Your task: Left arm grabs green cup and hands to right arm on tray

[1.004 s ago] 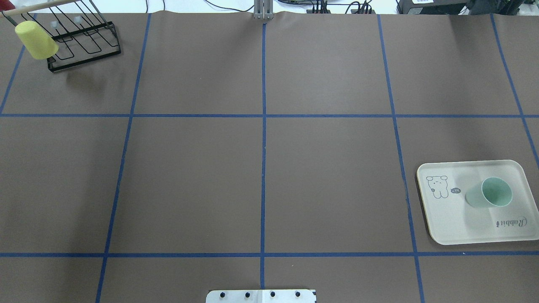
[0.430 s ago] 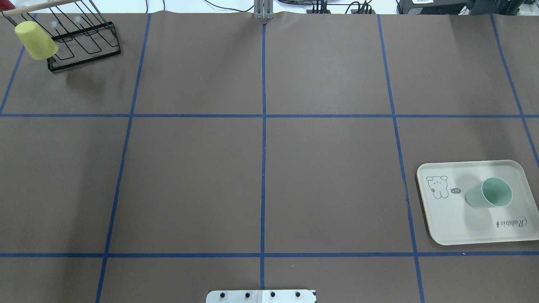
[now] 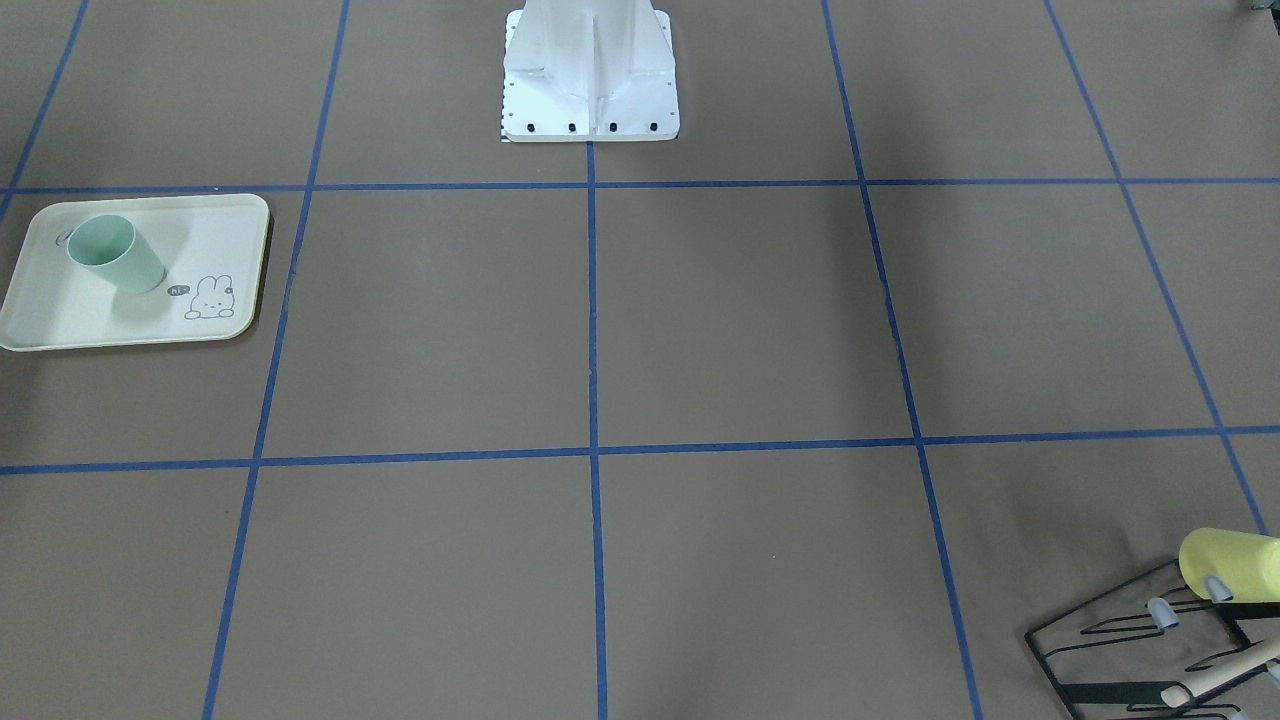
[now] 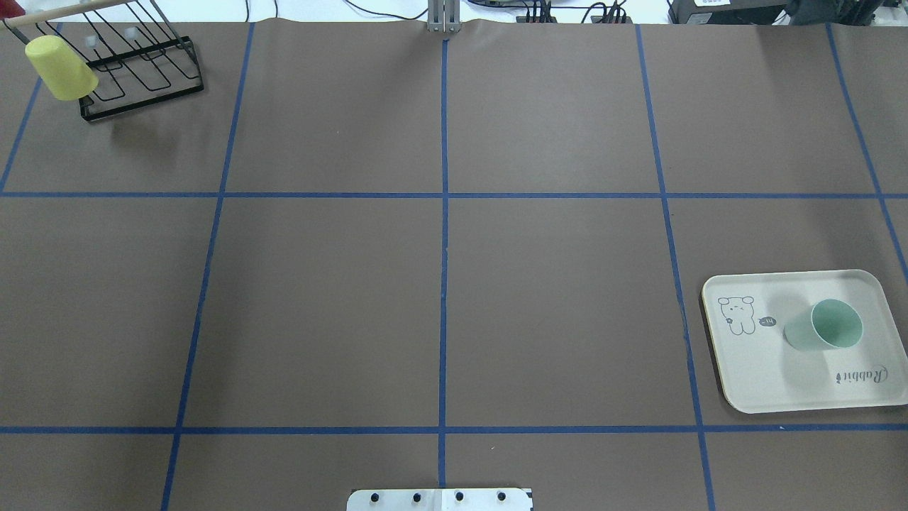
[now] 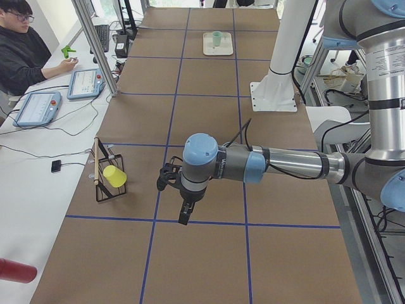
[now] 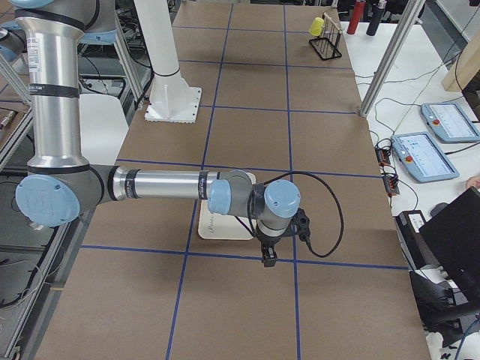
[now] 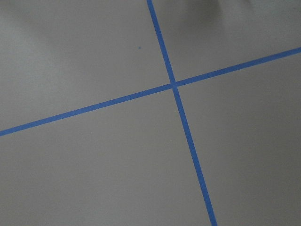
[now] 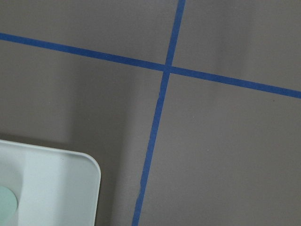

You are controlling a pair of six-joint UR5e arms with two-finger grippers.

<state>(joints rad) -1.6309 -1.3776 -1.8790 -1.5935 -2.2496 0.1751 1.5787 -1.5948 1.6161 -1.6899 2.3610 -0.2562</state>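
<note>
The green cup (image 4: 823,328) stands upright, mouth up, on the tray (image 4: 766,383), toward the edge that carries the script. The tray lies on the robot's right half of the surface. We judge the placing itself to be done, since nothing holds the cup and neither arm shows in the overhead or front-facing views.

The right arm (image 6: 157,185) reaches out low beside the tray, and its claw (image 6: 268,259) hangs over the bare surface just past the tray's edge. We cannot tell whether that claw is wide or narrow, because only the side view shows it. The right wrist view looks down on one rounded corner of the tray and a sliver of green.

That closeness is what worries us most. A low sweep of the forearm or cable back toward the base could catch the tray's rim and shove it. The cup looks light and empty, so we expect a small jolt would tip it or roll it off.

The left arm (image 5: 272,166) holds its claw (image 5: 184,217) above the surface near the rack (image 4: 142,64) with the yellow cup (image 4: 60,67), and we cannot judge this claw's opening either. A careless move there could knock that rack.
</note>
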